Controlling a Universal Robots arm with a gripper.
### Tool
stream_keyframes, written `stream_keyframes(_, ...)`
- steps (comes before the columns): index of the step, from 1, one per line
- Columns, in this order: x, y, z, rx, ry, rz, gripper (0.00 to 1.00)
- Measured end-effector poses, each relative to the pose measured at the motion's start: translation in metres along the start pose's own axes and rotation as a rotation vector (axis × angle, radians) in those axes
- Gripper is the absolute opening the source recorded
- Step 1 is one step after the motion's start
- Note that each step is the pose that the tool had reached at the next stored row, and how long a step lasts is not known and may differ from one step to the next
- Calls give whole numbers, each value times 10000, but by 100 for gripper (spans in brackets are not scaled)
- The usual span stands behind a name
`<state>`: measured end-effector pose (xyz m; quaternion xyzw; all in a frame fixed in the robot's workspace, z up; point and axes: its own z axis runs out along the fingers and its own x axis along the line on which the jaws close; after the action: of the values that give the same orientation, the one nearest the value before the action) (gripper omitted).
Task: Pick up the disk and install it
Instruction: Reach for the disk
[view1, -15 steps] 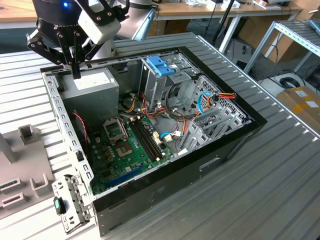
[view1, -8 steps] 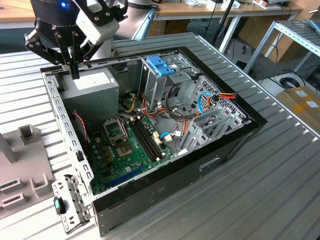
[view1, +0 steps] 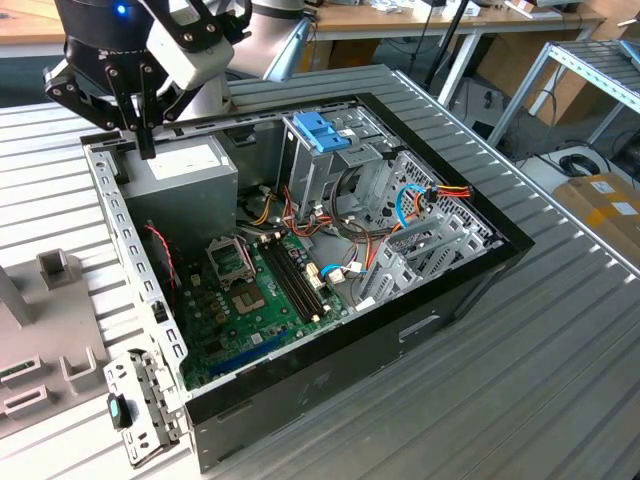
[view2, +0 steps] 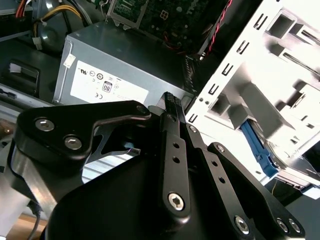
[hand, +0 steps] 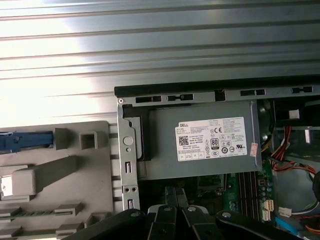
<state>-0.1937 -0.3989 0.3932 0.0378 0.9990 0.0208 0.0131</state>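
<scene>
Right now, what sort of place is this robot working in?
Probably a robotics lab or workshop set up for computer assembly: an open desktop computer case with its motherboard exposed lies on a ribbed metal table, beside a grey parts fixture, with wooden workbenches behind.
</scene>
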Motion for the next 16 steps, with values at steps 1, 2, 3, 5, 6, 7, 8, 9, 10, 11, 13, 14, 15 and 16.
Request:
stream_keyframes(1,4,0,0,0,0,0,10)
stream_keyframes(2,9,-1,0,0,0,0,10)
stream_keyframes(3,19,-2,0,0,0,0,10)
stream_keyframes(5,31,-2,-1,0,0,0,10)
stream_keyframes(6,37,-3,-1,0,0,0,10)
stream_keyframes(7,41,-3,-1,0,0,0,10)
stream_keyframes(8,49,-4,-1,0,0,0,10)
stream_keyframes(9,53,-4,-1,0,0,0,10)
stream_keyframes(10,58,-4,-2,1,0,1,10)
stream_keyframes(11,67,-5,-2,0,0,0,10)
stream_keyframes(13,82,-6,-3,1,0,0,10)
stream_keyframes(14,85,-6,-2,1,0,0,10)
stream_keyframes(15,90,-7,-2,0,0,0,10)
stream_keyframes(16,94,-7,-3,1,0,1,10)
